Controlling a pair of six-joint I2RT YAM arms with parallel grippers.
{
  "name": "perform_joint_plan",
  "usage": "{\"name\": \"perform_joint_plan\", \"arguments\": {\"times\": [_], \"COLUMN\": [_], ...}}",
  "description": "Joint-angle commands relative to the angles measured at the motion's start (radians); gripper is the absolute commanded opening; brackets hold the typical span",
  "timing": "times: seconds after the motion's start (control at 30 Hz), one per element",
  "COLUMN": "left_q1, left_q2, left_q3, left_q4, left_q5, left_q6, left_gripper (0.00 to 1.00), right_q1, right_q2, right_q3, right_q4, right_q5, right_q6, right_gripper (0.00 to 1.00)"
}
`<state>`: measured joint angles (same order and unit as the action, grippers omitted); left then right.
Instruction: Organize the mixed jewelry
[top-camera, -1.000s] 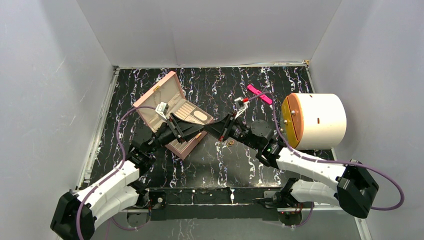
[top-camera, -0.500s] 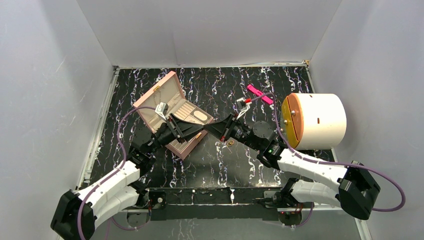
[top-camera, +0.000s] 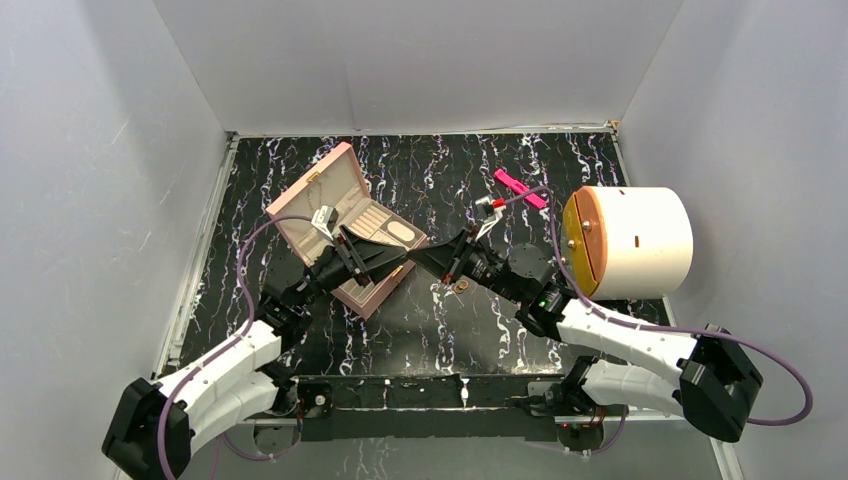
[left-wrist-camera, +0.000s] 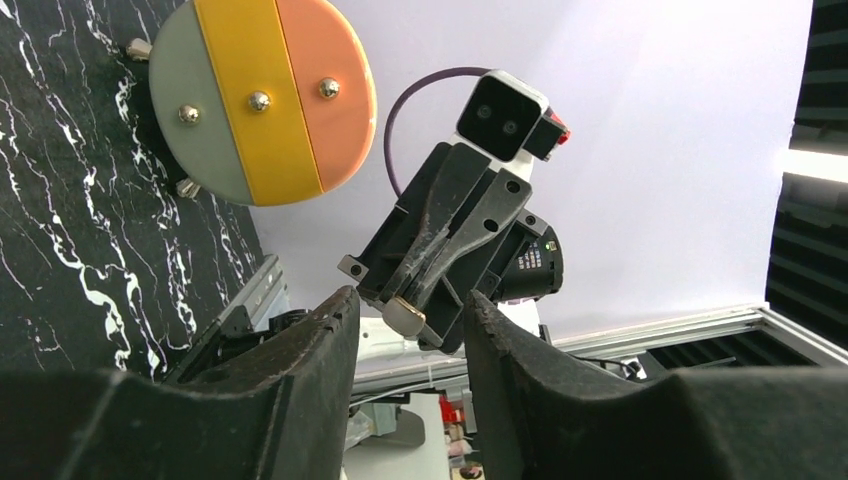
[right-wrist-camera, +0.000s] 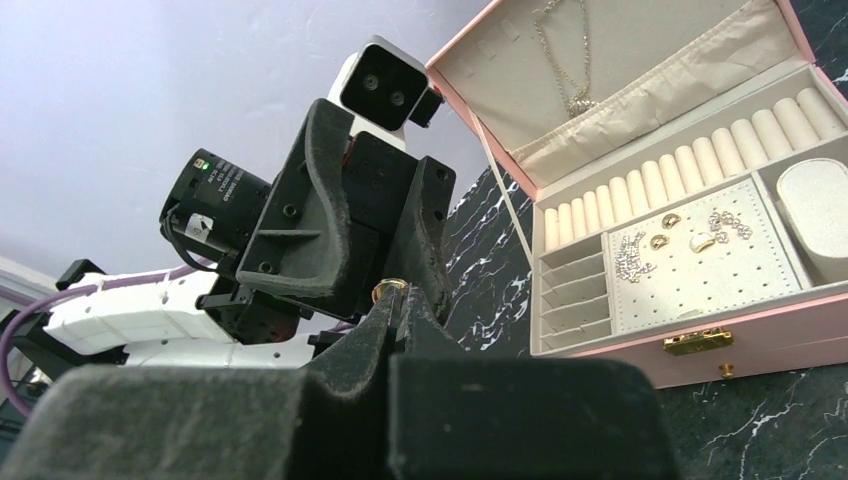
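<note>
The right claw (right-wrist-camera: 390, 302) is pinched shut on one gold ring (right-wrist-camera: 388, 290), tip to tip with the left claw (left-wrist-camera: 410, 300), whose two fingers stand apart, empty. A second ring (top-camera: 461, 285) lies on the surface (top-camera: 440, 335). Two gold pieces (right-wrist-camera: 659, 241) sit in the open pink box (right-wrist-camera: 620, 345).

Plain white walls (top-camera: 400, 60) on 3 sides, black marble-look tabletop (top-camera: 420, 330) w/ maybe-metal edge rails (top-camera: 197, 260).

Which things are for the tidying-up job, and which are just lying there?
For the job: gold piece pinched in the right gripper; open left gripper facing it; gold-brown piece on the table; small pieces in the pink box.
Just lying there: pink bar; big white drum.
</note>
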<state>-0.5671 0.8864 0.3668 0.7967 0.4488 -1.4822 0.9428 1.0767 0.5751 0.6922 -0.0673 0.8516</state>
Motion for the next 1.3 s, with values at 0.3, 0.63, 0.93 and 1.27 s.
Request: {"name": "perform_joint_plan", "arguments": {"times": [0.3,0.63,0.93,1.27], "left_q1": [-0.005,-0.005,-0.005,-0.005], "left_q2": [0.005,0.015,0.029,0.028], "left_q3": [-0.021,-0.027,-0.012,-0.016], "left_q4": [0.052,0.053,0.053,0.053], "left_q5": [0.005,0.006,0.020,0.019], "left_q6": [-0.128,-0.122,-0.107,-0.107], "left_gripper": [0.34,0.26,0.31,0.21], "right_q1": [-0.004,-0.006,-0.007,-0.010], "right_q2": [-0.025,-0.026,-0.018,-0.014], "right_q3": [0.011,0.010,0.013,0.011], "right_q4": [0.060,0.055,0.059,0.057], "right_q5": [-0.021,-0.022,-0.040,-0.033], "right_q6": [-0.150,-0.160,-0.167,-0.161], "right_gripper": [0.00,0.00,0.00,0.00]}}
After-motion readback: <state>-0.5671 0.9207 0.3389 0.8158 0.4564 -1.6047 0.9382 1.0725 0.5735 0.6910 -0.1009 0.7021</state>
